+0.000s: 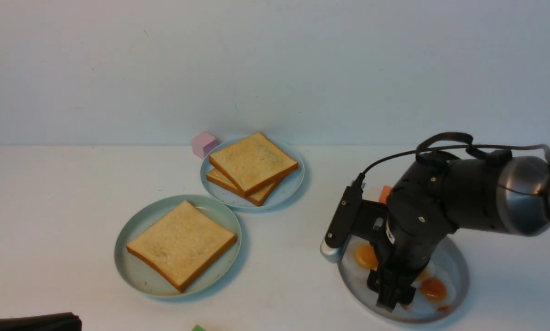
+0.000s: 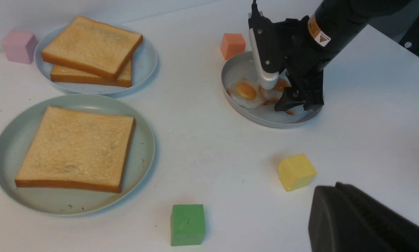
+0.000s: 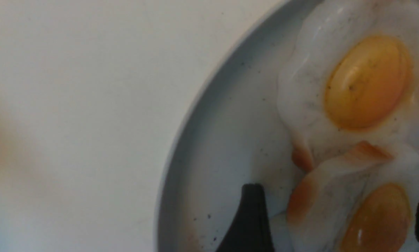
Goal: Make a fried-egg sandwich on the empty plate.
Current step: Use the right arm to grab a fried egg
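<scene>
One golden toast slice lies on the mint-green plate at front left. A stack of two more toast slices rests on the smaller bluish plate behind it. Three fried eggs lie on the wide grey plate at the right. My right gripper is open and low over that plate. Its dark fingers stand on either side of one fried egg, and another egg lies beyond. My left gripper is shut and empty at the table's near left edge.
Small cubes stand on the white table: a pink cube behind the bluish plate, an orange cube behind the egg plate, and a yellow cube and a green cube near the front. A pale wall closes the back.
</scene>
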`<state>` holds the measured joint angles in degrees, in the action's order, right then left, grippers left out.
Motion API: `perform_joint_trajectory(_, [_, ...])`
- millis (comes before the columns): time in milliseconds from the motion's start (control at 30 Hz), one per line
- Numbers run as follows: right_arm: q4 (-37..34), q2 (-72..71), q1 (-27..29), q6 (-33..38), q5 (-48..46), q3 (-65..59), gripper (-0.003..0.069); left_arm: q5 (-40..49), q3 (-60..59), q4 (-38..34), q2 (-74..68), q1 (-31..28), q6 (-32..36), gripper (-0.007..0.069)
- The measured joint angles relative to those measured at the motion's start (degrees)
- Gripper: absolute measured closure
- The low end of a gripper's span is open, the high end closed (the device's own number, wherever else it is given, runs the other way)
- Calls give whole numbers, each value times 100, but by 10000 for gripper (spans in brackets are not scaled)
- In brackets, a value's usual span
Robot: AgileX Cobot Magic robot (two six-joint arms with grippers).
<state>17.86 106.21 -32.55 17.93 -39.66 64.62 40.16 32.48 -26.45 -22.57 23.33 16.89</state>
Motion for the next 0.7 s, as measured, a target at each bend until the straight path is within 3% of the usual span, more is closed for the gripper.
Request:
perform_joint_trajectory(467, [227, 262, 0, 6, 112, 52, 103, 6, 0, -5, 0, 0, 0, 638])
perform_joint_trajectory(700, [498, 319, 0, 6, 131, 70, 239, 6, 0, -5, 0, 0, 0, 638])
